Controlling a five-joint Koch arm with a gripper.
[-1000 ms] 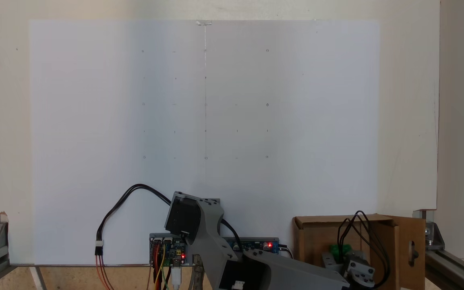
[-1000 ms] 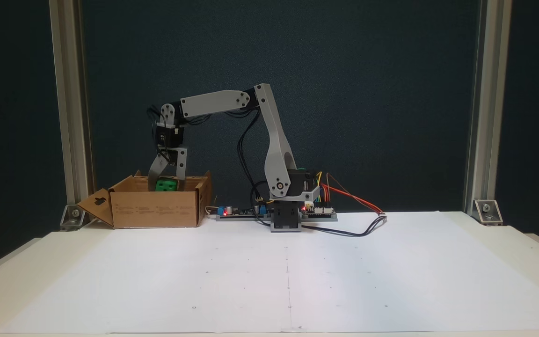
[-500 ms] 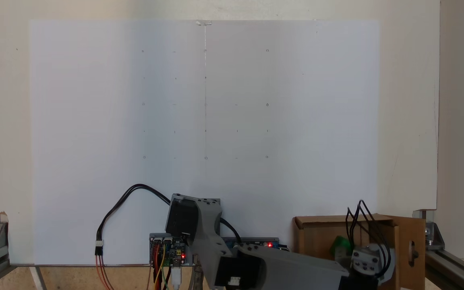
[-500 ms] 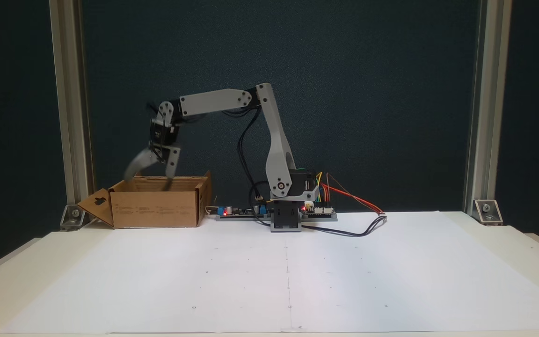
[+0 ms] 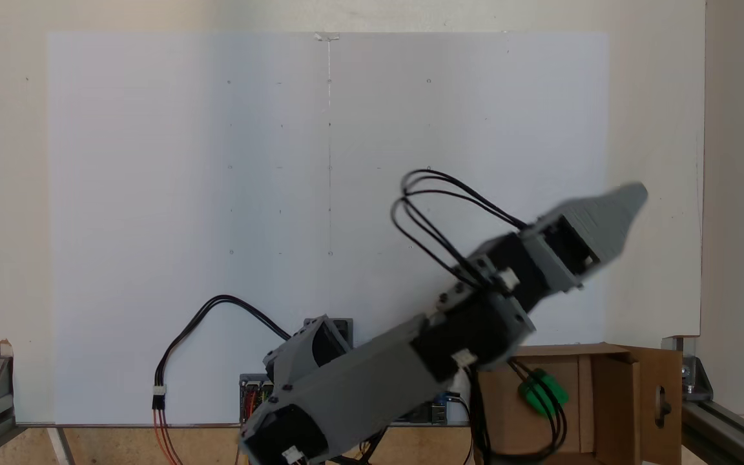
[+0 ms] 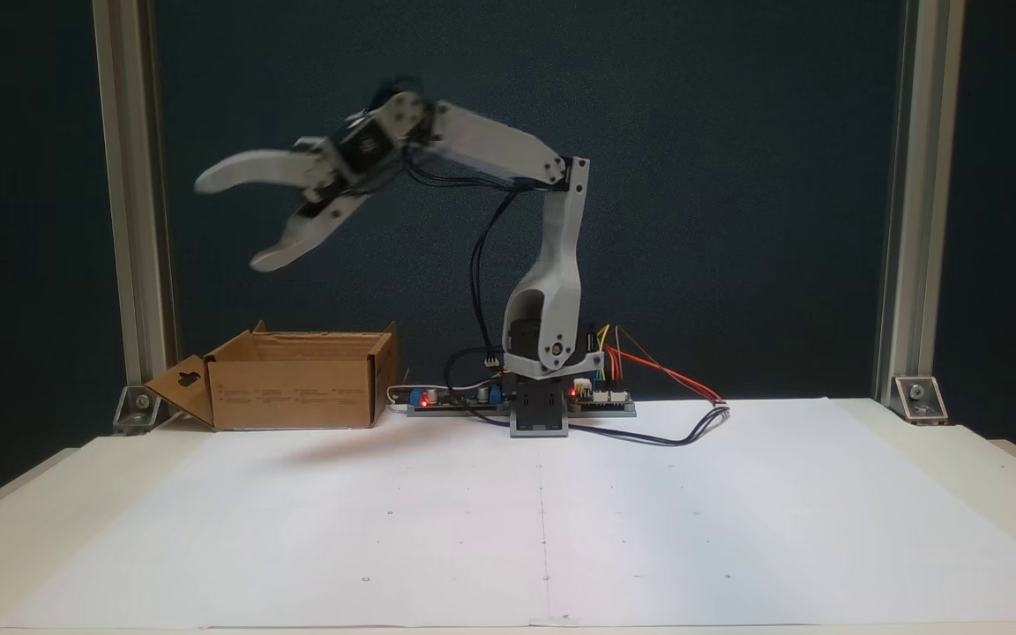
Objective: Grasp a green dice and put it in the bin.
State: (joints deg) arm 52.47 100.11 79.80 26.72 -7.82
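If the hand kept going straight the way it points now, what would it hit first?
Probably nothing near: the open hand is raised, pointing toward the left frame post in the side-on view, well above the box holding the dice. Depth to the post is unclear.

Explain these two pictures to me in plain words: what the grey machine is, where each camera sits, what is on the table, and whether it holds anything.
The grey machine is a small robot arm bolted at the table's edge. One fixed view looks down from above; the other faces the arm from across the table. Its gripper, a two-fingered claw, is raised with jaws spread and nothing between them. On the table lie a white paper sheet, circuit boards with wires, and a cardboard bin. The green dice lies inside the bin.
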